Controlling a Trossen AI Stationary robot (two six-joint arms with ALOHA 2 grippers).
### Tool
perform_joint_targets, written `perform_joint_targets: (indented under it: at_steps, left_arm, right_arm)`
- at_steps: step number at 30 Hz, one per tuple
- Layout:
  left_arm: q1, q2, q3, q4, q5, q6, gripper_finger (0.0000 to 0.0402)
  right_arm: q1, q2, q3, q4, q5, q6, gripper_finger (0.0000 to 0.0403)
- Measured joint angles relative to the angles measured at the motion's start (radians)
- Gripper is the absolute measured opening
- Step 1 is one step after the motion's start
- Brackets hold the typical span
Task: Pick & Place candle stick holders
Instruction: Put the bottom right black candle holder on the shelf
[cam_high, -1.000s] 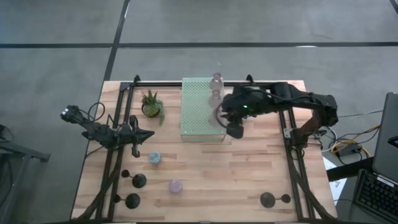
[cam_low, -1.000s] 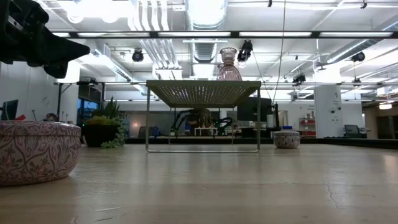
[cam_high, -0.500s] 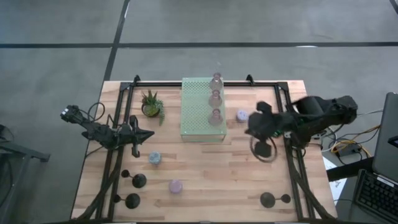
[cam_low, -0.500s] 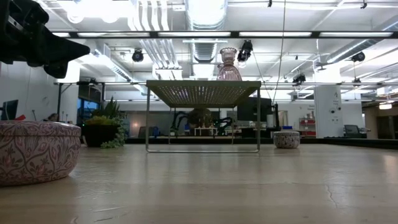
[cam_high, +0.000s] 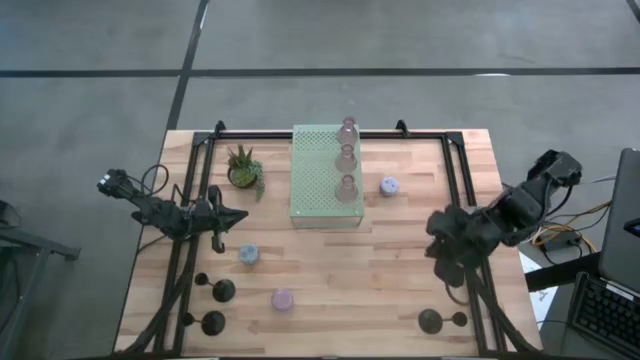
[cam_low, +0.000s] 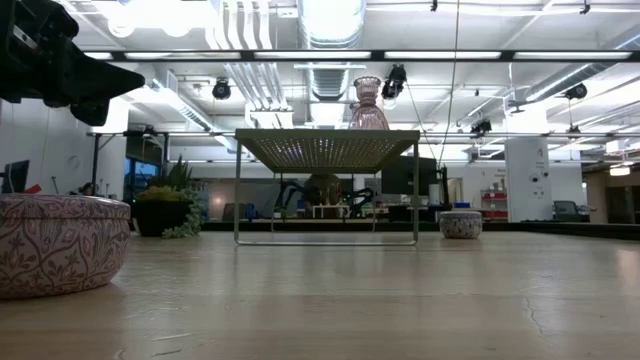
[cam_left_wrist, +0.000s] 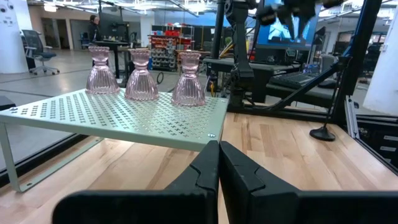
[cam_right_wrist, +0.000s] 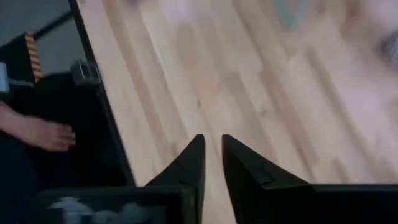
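High view: found right gripper (cam_high: 449, 262) above bare counter (cam_high: 340, 270) beside the right frame rail (cam_high: 478, 290), fingers almost together and empty; left gripper (cam_high: 236, 216) parked closed near the plant (cam_high: 243, 165). Counted three pink holders (cam_high: 346, 156) on the green board (cam_high: 315, 180), one blue holder (cam_high: 388, 185) just beside it. Judged the black holder (cam_high: 430, 320) nearest the right gripper the likely next pick: needed fingers spread before descending, closed on the thin stem, kept upright and clear of the rail
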Motion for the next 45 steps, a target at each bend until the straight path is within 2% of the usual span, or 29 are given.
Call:
perform_joint_targets:
  at_steps: [5,12,16,23,28,38,45]
  left_arm:
    - [0.0,0.0,0.0,0.0,0.0,0.0,0.0014]
    - [0.0,0.0,0.0,0.0,0.0,0.0,0.0014]
    - [0.0,0.0,0.0,0.0,0.0,0.0,0.0014]
    - [0.0,0.0,0.0,0.0,0.0,0.0,0.0014]
    - [0.0,0.0,0.0,0.0,0.0,0.0,0.0014]
    - [0.0,0.0,0.0,0.0,0.0,0.0,0.0014]
    - [0.0,0.0,0.0,0.0,0.0,0.0,0.0014]
  right_arm:
    - [0.086,0.003,-0.062,-0.036,-0.066,0.148,0.0105]
    - [0.187,0.003,-0.109,-0.033,-0.036,0.233,0.0175]
    - [0.27,0.003,-0.138,-0.042,-0.044,0.328,0.02]
    - [0.443,0.011,-0.178,-0.042,-0.038,0.505,0.0211]
    - [0.549,0.059,-0.181,-0.004,0.038,0.574,0.0211]
    - [0.655,0.214,-0.181,0.029,0.039,0.619,0.0211]
    - [0.674,0.274,-0.181,0.081,0.152,0.615,0.0211]
